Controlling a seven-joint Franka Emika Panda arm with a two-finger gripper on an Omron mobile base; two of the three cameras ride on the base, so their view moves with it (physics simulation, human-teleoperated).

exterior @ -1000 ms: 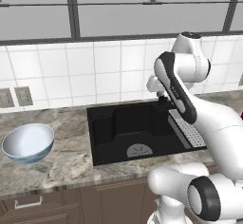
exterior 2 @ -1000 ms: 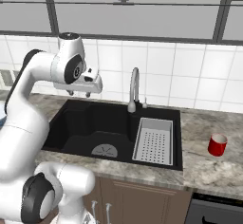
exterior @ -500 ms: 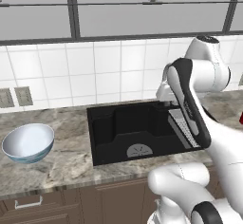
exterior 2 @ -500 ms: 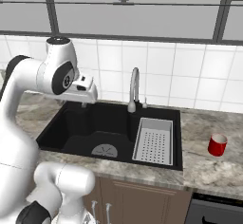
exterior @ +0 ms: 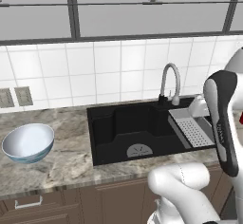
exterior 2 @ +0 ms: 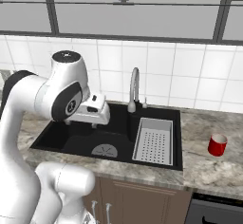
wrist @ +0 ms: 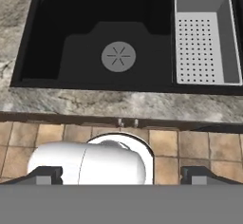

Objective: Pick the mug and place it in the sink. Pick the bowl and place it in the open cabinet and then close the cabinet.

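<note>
— On the marble desk [exterior 2: 209,163], right end: small bright red mug [exterior 2: 217,145], upright, well right of the black recessed sink [exterior 2: 114,140].

— Hand?

— Hand [wrist: 121,173] spread wide, empty, above the sink's front edge, mug well apart to its right.

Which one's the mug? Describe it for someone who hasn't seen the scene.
Start at the black sink with its curved faucet under the tiled wall. Move past the grey perforated tray onto the marble counter on that side. The mug stands there alone: small, bright red, unlike the big white bowl at the opposite end.
</note>
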